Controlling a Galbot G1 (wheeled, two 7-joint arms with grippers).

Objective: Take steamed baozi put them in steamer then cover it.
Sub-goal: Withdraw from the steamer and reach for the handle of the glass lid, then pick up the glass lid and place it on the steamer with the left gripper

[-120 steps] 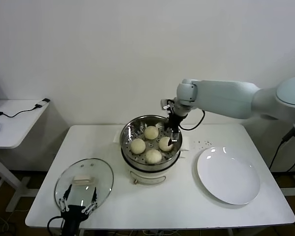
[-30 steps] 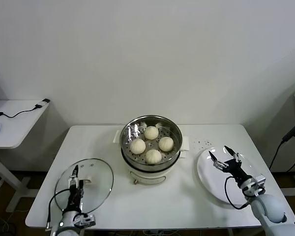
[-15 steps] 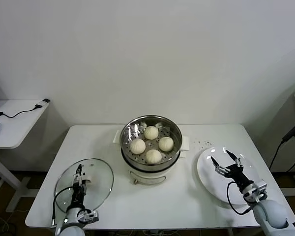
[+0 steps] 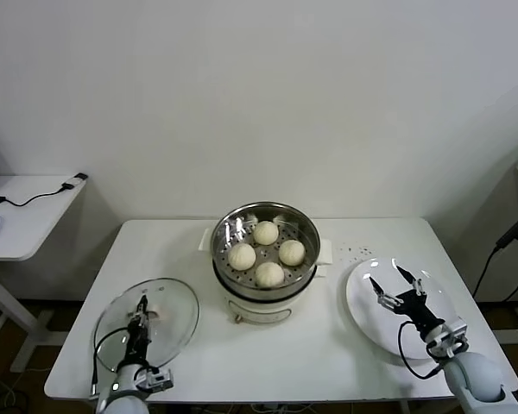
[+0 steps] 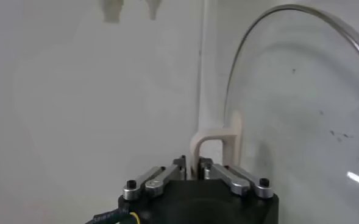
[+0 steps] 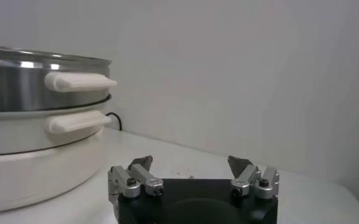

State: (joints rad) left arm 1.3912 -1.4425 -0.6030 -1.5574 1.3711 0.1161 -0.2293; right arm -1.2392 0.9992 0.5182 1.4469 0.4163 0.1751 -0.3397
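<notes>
Four cream-white baozi [image 4: 266, 232] lie in the shiny steel steamer [image 4: 309, 226] on its white pot base at the table's middle; the steamer also shows in the right wrist view [image 6: 27, 76]. The clear glass cover [image 4: 174, 309] is at the front left of the table. My left gripper [image 4: 142, 312] is shut on the cover's white handle [image 5: 219, 137], and the glass [image 5: 301, 115] stands beside the jaws of my left gripper [image 5: 192, 165]. My right gripper [image 4: 386, 276] is open and empty above the white plate [image 4: 388, 336]. It also shows in the right wrist view [image 6: 191, 165].
The white table [image 4: 328, 366] carries the steamer, cover and plate. A small side table [image 4: 26, 216] with cables stands at the far left. The steamer's side handles [image 6: 78, 81] jut toward my right gripper. The wall is close behind.
My right arm has left the steamer and come down over the plate. My left gripper has closed on the cover's handle, and the cover has shifted slightly.
</notes>
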